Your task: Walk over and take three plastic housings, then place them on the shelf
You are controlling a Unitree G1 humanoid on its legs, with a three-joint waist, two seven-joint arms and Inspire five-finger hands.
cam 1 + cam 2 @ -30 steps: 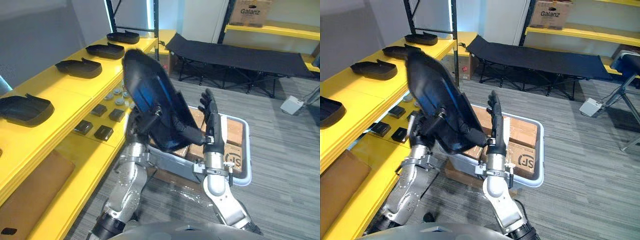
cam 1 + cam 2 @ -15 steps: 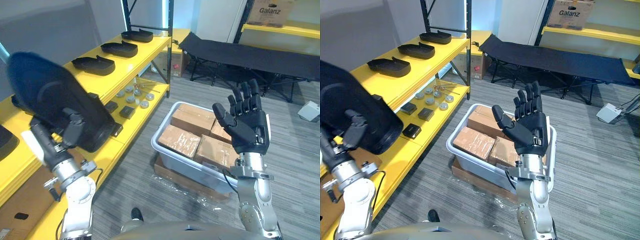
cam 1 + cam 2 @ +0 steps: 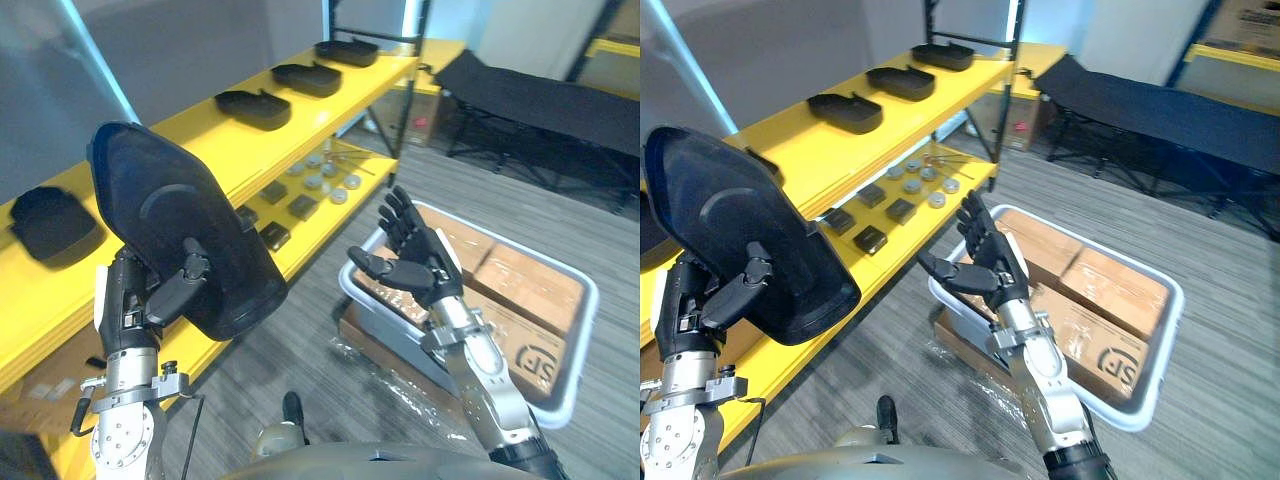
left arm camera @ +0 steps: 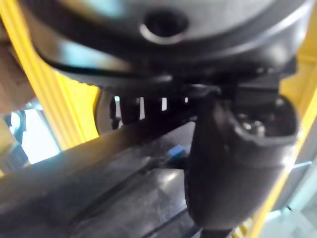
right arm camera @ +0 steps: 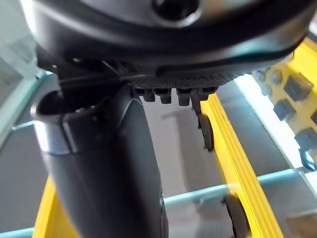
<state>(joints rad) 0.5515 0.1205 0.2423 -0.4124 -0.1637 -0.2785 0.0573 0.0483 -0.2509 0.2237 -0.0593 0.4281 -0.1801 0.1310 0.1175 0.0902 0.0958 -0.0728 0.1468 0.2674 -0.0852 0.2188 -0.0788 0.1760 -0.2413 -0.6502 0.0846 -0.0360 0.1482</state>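
Housing (image 3: 180, 225) now swung left, up beside shelf (image 3: 200, 128), my left hand (image 3: 158, 297) alone curled round it. Right hand (image 3: 412, 266) has let go, fingers spread wide, empty. Guess setting it down comes next.

A storeroom or workshop — yellow shelving (image 3: 205, 125) bearing black housings (image 3: 253, 108), a bin (image 3: 592, 310) of cardboard boxes (image 3: 525, 285).

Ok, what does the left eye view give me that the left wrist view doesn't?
Left eye view: the open right hand by the bin of boxes, and four more housings on the shelf. Left wrist view: close up, the thumb pressed on the held housing, fingers past its edge. Both: the left hand gripping that housing, with yellow shelf behind.
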